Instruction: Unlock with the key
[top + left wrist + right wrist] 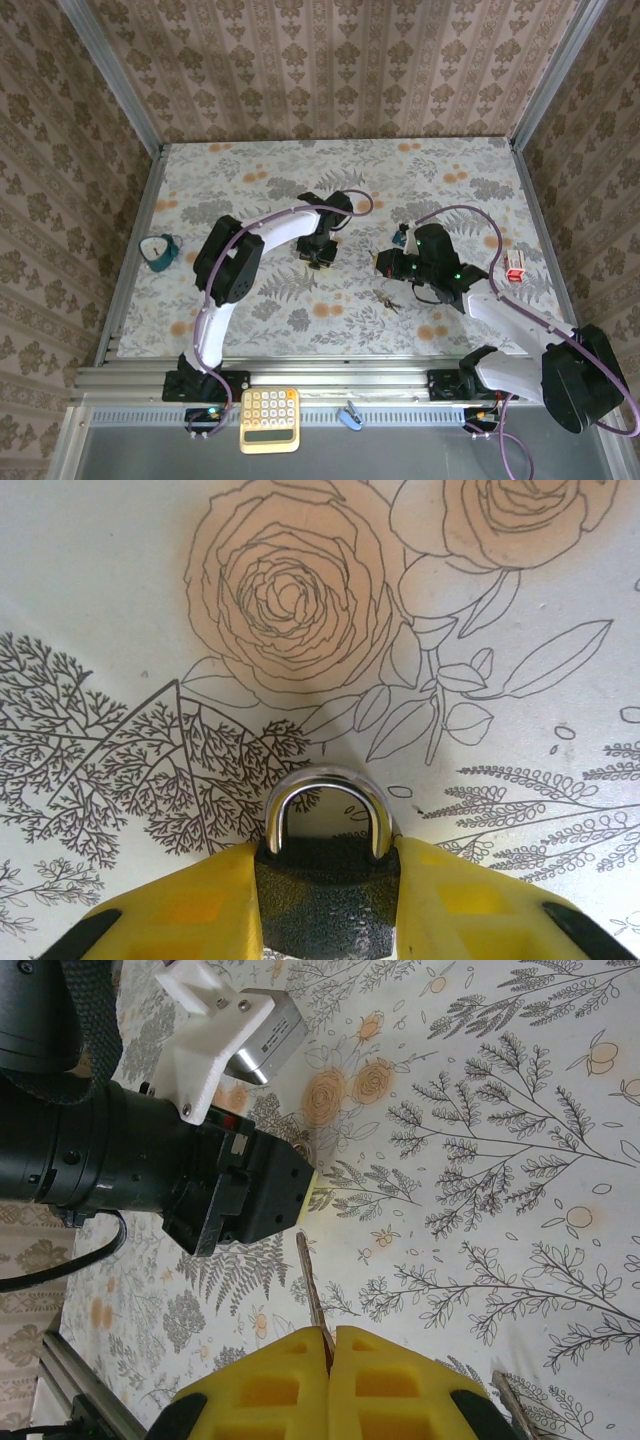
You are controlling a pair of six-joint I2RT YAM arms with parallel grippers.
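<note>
Table point(450, 170): floral cloth; serves as the work floor, with both claws meeting near its centre.
Left arm point(260, 235): arches in from 7 o'clock to the middle, low over the cloth, likely to brace the lock.
Right arm point(500, 310): reaches in from 4 o'clock, wrist turned toward the left arm, apparently to line tool with lock.
Left claw point(325, 862): clamped on the padlock's body from both flanks; seemingly steadies it for insertion.
Right claw point(330, 1338): pressed together on the key, pinching its head end so the blade juts out free.
Padlock point(325, 905): dark body between the left jaws, close above the cloth; keyhole end hidden.
Shackle point(327, 778): points to 12 o'clock in the left wrist view; looks seated in the body, so not yet unlocked.
Key point(312, 1290): blade aimed at 11 o'clock toward the left arm's black wrist, apart from it.
Loose keys point(388, 301): on the cloth at 6 o'clock from the right claw, near; cannot tell whether joined to the held key.
</note>
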